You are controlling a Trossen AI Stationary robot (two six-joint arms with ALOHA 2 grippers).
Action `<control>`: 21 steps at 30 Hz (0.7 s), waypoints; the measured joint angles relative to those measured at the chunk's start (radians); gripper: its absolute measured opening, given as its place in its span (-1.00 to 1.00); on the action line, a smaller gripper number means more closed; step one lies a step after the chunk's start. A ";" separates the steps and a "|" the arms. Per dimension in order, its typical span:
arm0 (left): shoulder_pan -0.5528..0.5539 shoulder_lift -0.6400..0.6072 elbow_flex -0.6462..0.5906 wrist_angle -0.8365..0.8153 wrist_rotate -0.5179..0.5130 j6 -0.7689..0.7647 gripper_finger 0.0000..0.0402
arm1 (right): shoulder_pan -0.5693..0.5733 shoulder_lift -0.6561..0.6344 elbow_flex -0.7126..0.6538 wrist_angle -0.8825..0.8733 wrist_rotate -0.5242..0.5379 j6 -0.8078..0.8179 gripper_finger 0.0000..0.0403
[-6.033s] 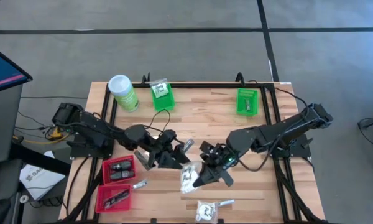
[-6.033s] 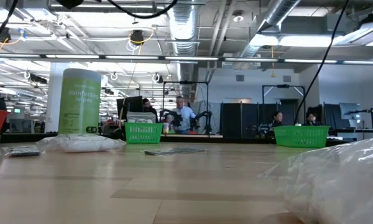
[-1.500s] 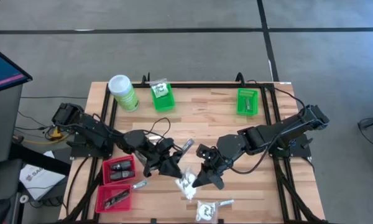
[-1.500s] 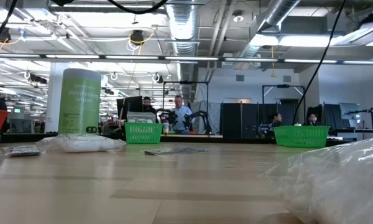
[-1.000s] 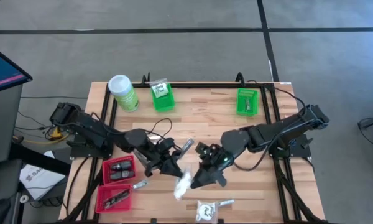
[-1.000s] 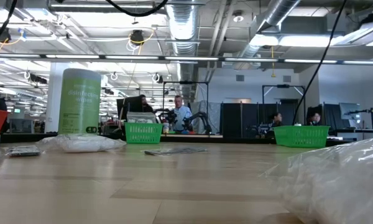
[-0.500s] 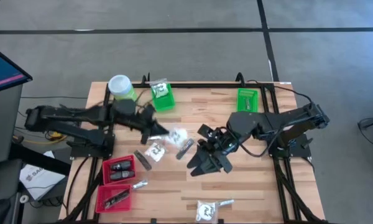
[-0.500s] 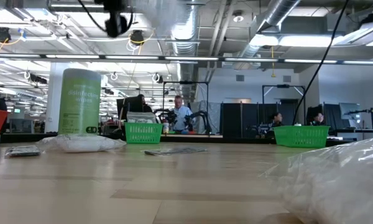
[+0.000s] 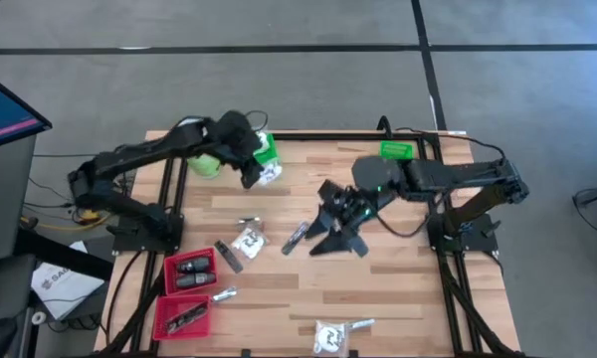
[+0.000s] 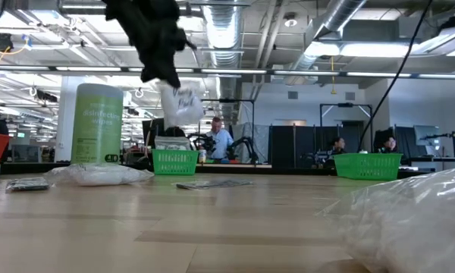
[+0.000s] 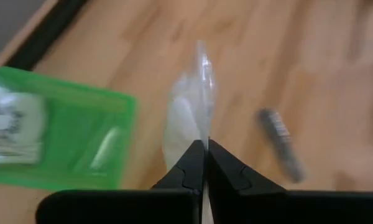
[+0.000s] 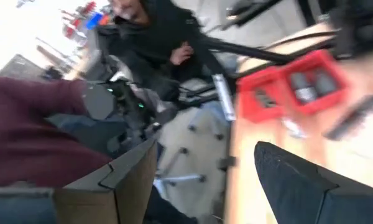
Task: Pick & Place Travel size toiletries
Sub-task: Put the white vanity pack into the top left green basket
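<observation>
Between my left jaws (image 11: pixel 204 163), pressed together, hangs a white crinkly packet (image 11: pixel 188 112), pinched by its edge and lifted off the counter (image 9: pixel 398 288). It sits at upper centre-left of the high view, just beside the green basket (image 9: pixel 267 147) that already holds another packet. My right jaws (image 9: pixel 336 237) stand spread and empty above the counter's middle. Just left of them lies a dark grey stick (image 9: pixel 296 237), and farther left a second packet (image 9: pixel 247 241). Near the bottom edge rests a third packet (image 9: pixel 329 337). Two red baskets (image 9: pixel 190 270) sit at lower left.
</observation>
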 joint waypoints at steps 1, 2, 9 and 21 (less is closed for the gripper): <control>0.022 0.035 0.025 -0.022 -0.005 0.031 -1.00 | -0.019 -0.013 -0.001 -0.011 0.000 -0.024 0.29; 0.042 0.067 0.048 -0.039 -0.008 0.059 -1.00 | -0.038 -0.026 0.001 0.001 0.000 -0.047 0.29; 0.147 0.235 0.164 -0.085 -0.009 0.137 -1.00 | -0.184 -0.140 0.002 0.053 0.008 -0.133 0.29; 0.249 0.305 0.205 -0.154 -0.070 0.251 -1.00 | -0.297 -0.160 0.001 0.070 0.010 -0.158 0.29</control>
